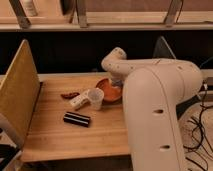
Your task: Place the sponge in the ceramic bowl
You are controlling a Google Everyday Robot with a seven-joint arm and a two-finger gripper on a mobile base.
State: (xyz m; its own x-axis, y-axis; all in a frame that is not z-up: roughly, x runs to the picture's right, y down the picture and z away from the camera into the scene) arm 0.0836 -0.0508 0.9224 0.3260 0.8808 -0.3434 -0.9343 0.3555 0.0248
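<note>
Camera view of a tabletop with one arm. The white arm (155, 100) fills the right half of the frame; its elbow rises at centre, and its far link turns down toward the table.

- **Gripper** (116, 83) – at centre of frame, lowered over the rear right part of the ceramic bowl (105, 90) and partly hidden by the arm's own links. It is clenched; whether it is grasping something thin cannot be told.
- **Ceramic bowl** – a shallow orange-red glossy dish on the wooden table (65, 142), just right of centre. Its right edge is covered by the arm.
- **Sponge** – cannot be made out as a separate item. A small greyish patch shows at the gripper, above the bowl's rear rim, but it cannot be said whether this is the pad or part of the wrist.
- **Cup** (95, 98) – whitish and translucent, upright, just beside the bowl's left rim.
- **Pale object** (78, 100) – a pale oblong item lying against the cup's left side.
- **Reddish object** (69, 95) – a small flat piece, left of the pale one.
- **Black block** (77, 119) – flat and striped, lying lower left of the cup, apart from it.
- **Panel** (19, 92) – a yellowish board standing tilted along the table's left edge.
- **Cables** (200, 131) – dark loops at lower right, off the table.
</note>
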